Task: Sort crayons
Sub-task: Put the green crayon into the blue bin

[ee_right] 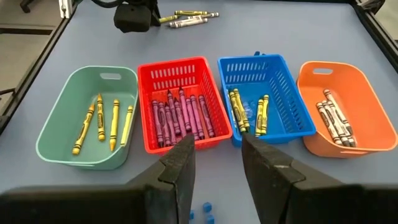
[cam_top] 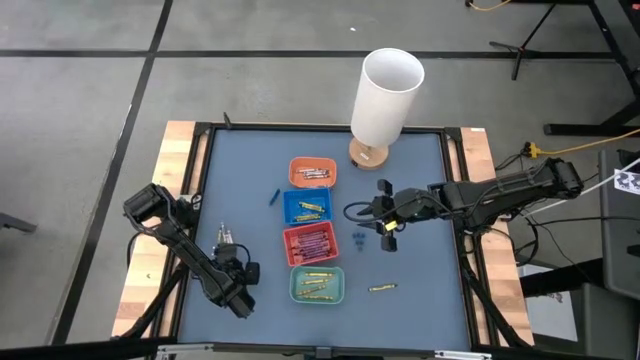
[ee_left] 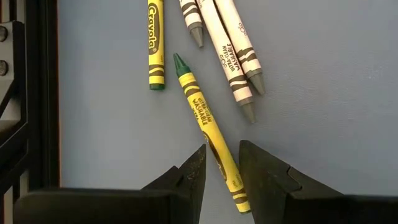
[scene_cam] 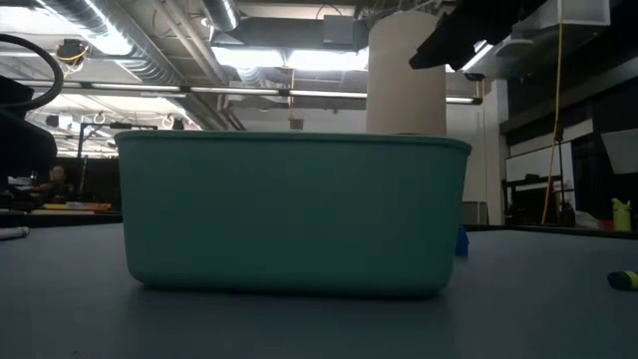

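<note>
Blue desk [cam_top: 420, 270]: left claw [ee_left: 222, 167] spread astride a green crayon [ee_left: 208, 132], positioned to pinch; right claw [ee_right: 217, 163] spread, empty, beside trays [ee_right: 183, 93].

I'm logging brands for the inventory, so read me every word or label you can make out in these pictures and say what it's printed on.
"Crayola": on the yellow-wrapped crayon lying left of the others, left wrist view.
Print on the crayon between the left gripper's open fingers: unreadable.
Print on the white-wrapped crayons: unreadable.
Elsewhere: no readable text.

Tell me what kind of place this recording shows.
Probably a robotics lab or workshop: exposed ceiling ducts, concrete floor, cables and stands around a framed table where trays hold crayons.
</note>
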